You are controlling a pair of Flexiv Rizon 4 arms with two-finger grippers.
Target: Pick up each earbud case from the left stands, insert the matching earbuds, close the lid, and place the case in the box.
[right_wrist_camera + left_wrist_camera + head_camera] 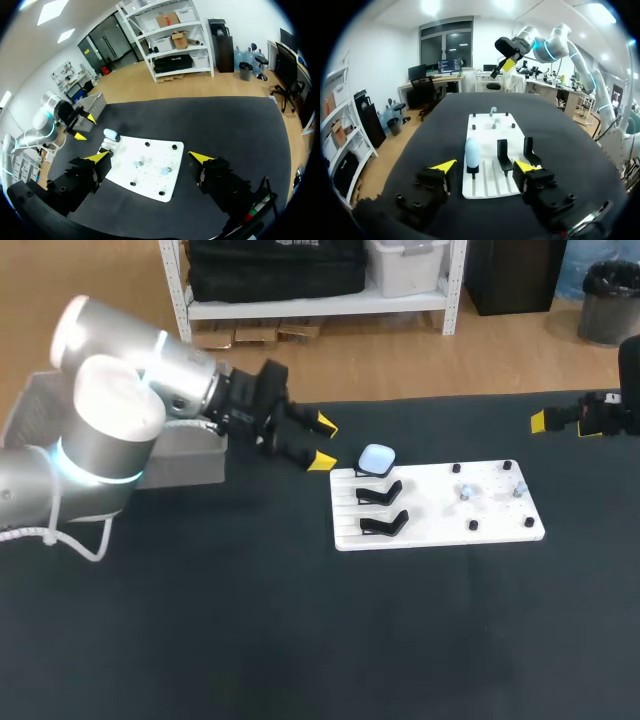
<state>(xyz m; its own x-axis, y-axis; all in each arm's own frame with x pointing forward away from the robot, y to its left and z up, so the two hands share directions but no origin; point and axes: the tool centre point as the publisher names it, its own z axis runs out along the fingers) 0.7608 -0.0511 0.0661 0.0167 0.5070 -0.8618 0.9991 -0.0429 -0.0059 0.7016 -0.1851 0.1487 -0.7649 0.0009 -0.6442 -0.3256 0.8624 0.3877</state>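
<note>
Left end effector [322, 442] released, empty, just left of pale blue earbud case [377, 458] on white board [440, 525]; right end effector [150, 157] likewise released, above table [250, 620], far right.

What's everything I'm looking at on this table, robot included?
Table: one, black top.
Board: one, white, right of the middle.
Empty stands: two, black, on the board's left part.
Earbud case: one, pale blue, on the farthest stand.
Earbuds: two, pale blue, on the board's right part.
Pegs: four, black, around the earbuds.
Box: one, grey, at the table's left edge.
Left claw: yellow-tipped, open, empty, near the case.
Right claw: yellow-tipped, open, empty, by the table's right edge.
</note>
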